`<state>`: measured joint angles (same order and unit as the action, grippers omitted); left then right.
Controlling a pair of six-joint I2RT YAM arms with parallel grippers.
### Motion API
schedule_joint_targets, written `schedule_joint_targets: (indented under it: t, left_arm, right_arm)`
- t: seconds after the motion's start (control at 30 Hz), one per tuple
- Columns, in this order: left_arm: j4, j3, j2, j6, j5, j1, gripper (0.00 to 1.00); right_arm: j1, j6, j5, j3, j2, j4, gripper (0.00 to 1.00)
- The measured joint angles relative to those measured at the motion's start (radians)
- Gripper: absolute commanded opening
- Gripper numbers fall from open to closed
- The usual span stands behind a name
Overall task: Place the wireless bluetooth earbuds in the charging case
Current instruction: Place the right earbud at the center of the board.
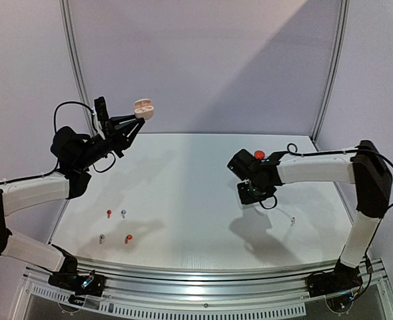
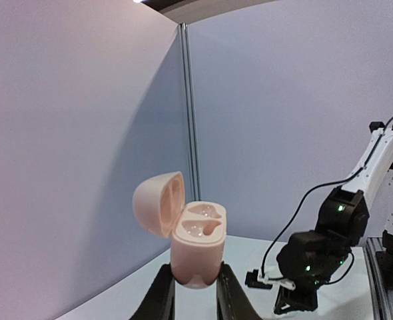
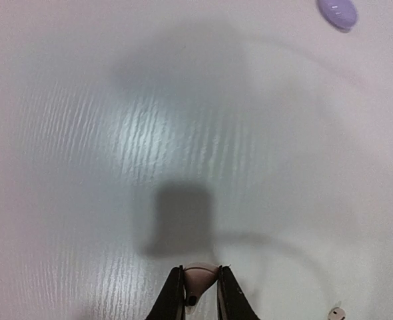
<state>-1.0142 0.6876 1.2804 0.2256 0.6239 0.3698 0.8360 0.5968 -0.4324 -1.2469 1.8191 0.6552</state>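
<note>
Top cam: L gripper (image 1: 138, 119) is raised off the table (image 1: 203, 173), clamped tight on 1 open charging case (image 1: 143, 108). Below it, near the table's L edge, 4 earbuds (image 1: 108, 213): 2 red-orange, 2 grey, too small to read stem direction. 1 white bud (image 1: 293, 220) lies R of the R gripper (image 1: 250, 197), near the R edge. Grippers are well apart.

L wrist: case's long axis is upright between the fingers, 2 wells up, lid tipped L.

R wrist: jaws nearly closed on 1 pale bud (image 3: 200, 275), head fwd, above the table. 1 lavender case (image 3: 337, 12) far fwd-R.
</note>
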Motion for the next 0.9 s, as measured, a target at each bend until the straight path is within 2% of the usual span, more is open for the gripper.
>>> schedule_joint_targets:
  t: [0.17,0.43,0.57,0.77,0.9]
  left_arm:
    - [0.005,0.000,-0.011,-0.011,0.000,0.000,0.00]
    - [0.006,-0.001,-0.012,-0.016,0.000,0.000,0.00]
    - [0.006,-0.001,-0.012,-0.017,0.000,0.000,0.00]
    - [0.006,-0.001,-0.012,-0.022,0.000,0.000,0.00]
    - [0.006,-0.001,-0.012,-0.027,0.000,0.000,0.00]
  right_arm:
    - [0.035,-0.047,0.079,-0.032,0.124,-0.006,0.00]
    - [0.036,-0.057,0.158,-0.067,0.172,0.003,0.00]
    - [0.036,-0.058,0.183,-0.072,0.176,0.003,0.06]
    - [0.034,-0.063,0.204,-0.092,0.185,0.026,0.22]
    - [0.033,-0.071,0.219,-0.106,0.193,0.032,0.26]
